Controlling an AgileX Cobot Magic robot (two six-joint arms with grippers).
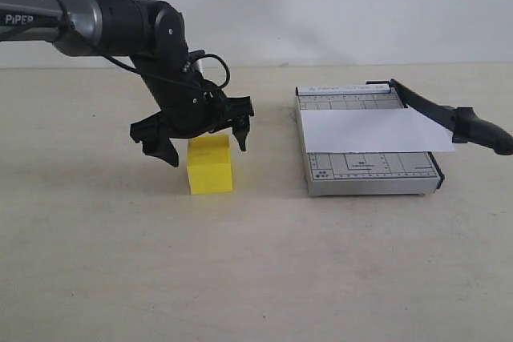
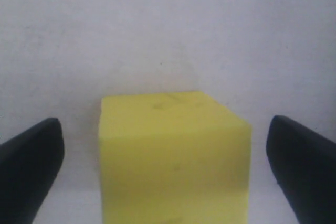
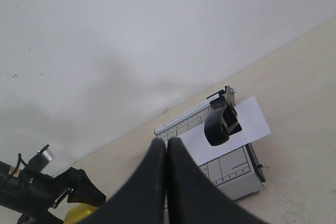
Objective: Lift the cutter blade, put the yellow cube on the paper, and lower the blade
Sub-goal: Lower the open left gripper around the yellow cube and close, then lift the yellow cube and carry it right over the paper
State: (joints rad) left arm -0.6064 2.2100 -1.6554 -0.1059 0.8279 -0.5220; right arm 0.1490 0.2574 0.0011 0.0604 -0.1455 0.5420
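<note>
Left gripper [image 1: 206, 150] is seen poised over the yellow cube [image 1: 210, 167], its jaws spread wide. Its matte black fingers [image 2: 31, 166], blunt and rounded at the tips, are set to either side of the block, and a clear gap is left on each side in the left wrist view, so the cube is not gripped. The cube, a plain solid block with flat faces, crisp edges and a faintly scuffed top, is rested on the beige, lightly speckled tabletop [image 1: 240, 278], well apart from the paper trimmer [image 1: 369, 174] to its right. The trimmer's flat grey base is printed with fine ruled grid lines. The paper [image 1: 373, 130], a smooth white rectangular strip, is laid across the base, and its right end is carried just past the base's edge. The cutter blade [image 1: 433, 110], a slim black lever, is hinged at the far right corner, and its thick rounded handle is held out beyond the near right corner, above the paper's end. The right gripper [image 3: 166, 148] is pictured with its smooth black fingers pressed together on nothing, kept back from the trimmer.
</note>
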